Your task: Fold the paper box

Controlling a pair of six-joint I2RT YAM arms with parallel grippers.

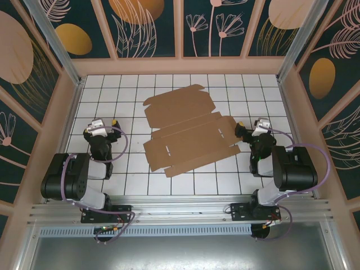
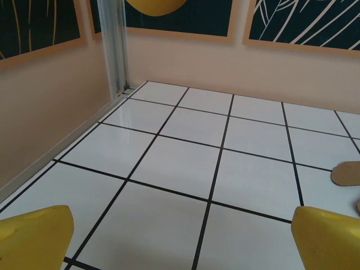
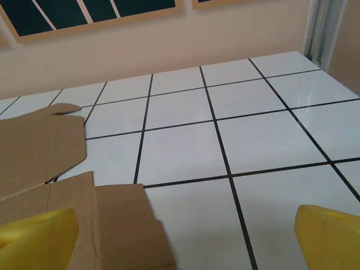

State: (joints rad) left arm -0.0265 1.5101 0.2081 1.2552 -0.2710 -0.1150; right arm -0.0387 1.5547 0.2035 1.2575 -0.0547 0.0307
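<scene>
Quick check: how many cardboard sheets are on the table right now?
1. The paper box lies unfolded at the middle of the table, its right edge close to the right end effector. Another sheet directly beneath it would be hidden.

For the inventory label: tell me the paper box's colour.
Plain brown, unprinted; the paper box shows best in the top external view.

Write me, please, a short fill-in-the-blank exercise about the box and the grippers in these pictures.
1. The paper box is plain ____ cardboard.
2. The left gripper and right gripper both stand ____.
3. Their fingertips are coloured ____.
4. The box lies nearer the ____ gripper.
Missing words: brown; open; yellow; right.
</scene>
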